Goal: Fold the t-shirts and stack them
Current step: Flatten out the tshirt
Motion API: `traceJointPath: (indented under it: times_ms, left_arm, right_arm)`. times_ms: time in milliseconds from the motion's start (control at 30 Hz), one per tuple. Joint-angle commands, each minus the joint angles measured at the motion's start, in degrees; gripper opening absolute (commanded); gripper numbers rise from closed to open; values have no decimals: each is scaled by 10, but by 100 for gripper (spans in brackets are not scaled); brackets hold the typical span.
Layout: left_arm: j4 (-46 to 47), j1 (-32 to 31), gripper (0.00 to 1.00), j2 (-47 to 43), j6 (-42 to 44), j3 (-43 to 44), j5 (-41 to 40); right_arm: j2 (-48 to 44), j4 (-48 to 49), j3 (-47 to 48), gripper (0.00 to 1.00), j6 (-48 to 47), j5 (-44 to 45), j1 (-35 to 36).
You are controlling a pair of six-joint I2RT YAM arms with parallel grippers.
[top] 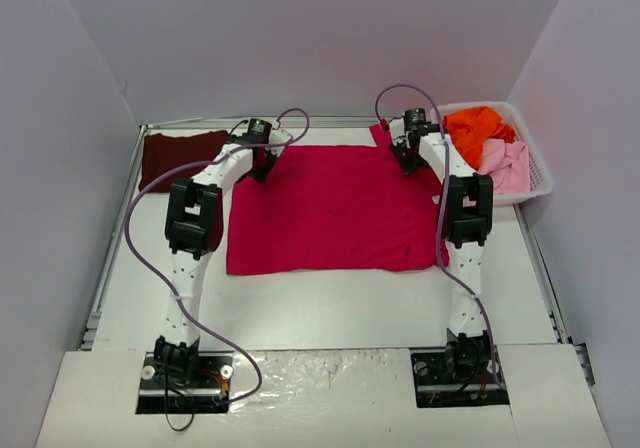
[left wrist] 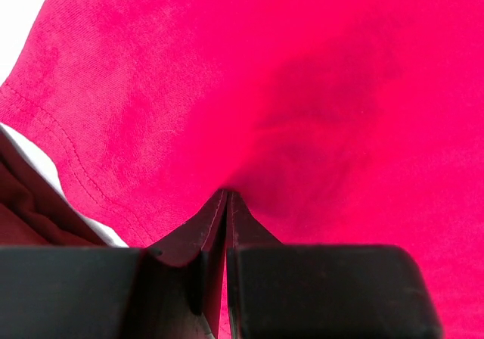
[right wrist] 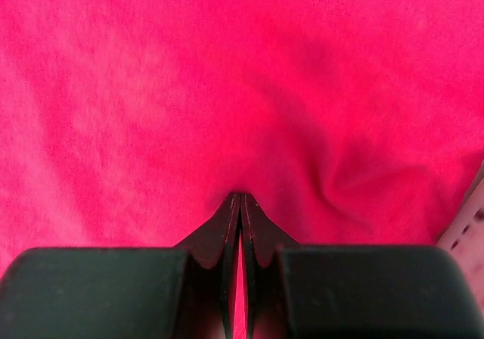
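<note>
Both clamped on crimson-red soft cloth t-shirt [top: 330, 213], its far corners: left pincer [left wrist: 227, 197], right pincer [right wrist: 240, 197]. Looks light, limp; should drape, so corner grips suit.

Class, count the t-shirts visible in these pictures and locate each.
4: crimson shirt spread mid-table, maroon shirt far left, orange shirt and pink shirt in the basket; others may hide beneath.

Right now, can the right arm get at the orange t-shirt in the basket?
Probably, once freed: the right gripper is shut on the crimson t-shirt; the orange t-shirt lies uncovered just beside it.
</note>
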Motion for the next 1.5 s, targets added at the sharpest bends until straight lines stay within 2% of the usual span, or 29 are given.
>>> traceJointPath:
  times_ms: [0,567,700,733,800,833,900,933,1067,1133,1167,1267,1333,1400,1467]
  left_arm:
    - [-41,10,2,35,5,27,-28]
    - [-91,62,2,111,7,158,-30]
    - [-89,61,2,107,13,162,-31]
    - [-89,60,3,105,13,163,-30]
    - [-89,58,11,91,11,162,-29]
    - [-89,57,16,83,11,159,-25]
    - [-82,52,17,51,9,141,-26]
    - [-78,49,23,38,10,132,-28]
    - [-51,35,32,-55,12,84,-37]
    - [-45,26,33,-87,13,59,-39]
    - [-37,24,33,-119,12,50,-41]
    - [-51,19,38,-167,10,29,-56]
    - [-61,17,39,-192,9,8,-55]
    - [-64,16,40,-241,17,-24,-45]
    - [-54,16,40,-301,27,-89,-29]
  right_arm:
    - [34,-16,43,0,-4,-4,11]
    - [157,-16,214,0,-17,0,45]
    - [151,-16,212,0,-22,15,54]
    - [140,-15,205,0,-24,17,55]
    - [126,-15,198,0,-23,21,56]
    - [109,-14,193,7,-22,21,57]
    - [78,-14,179,11,-24,27,57]
    - [67,-14,175,19,-26,29,58]
    - [13,-14,152,23,-26,40,60]
    - [-19,-14,138,28,-24,47,64]
    - [-30,-14,131,33,-24,50,66]
    - [-81,-14,92,36,-22,53,70]
    - [-123,-14,46,41,-19,55,69]
    - [-174,-14,3,42,-19,47,67]
    - [-211,-15,-78,43,-19,35,61]
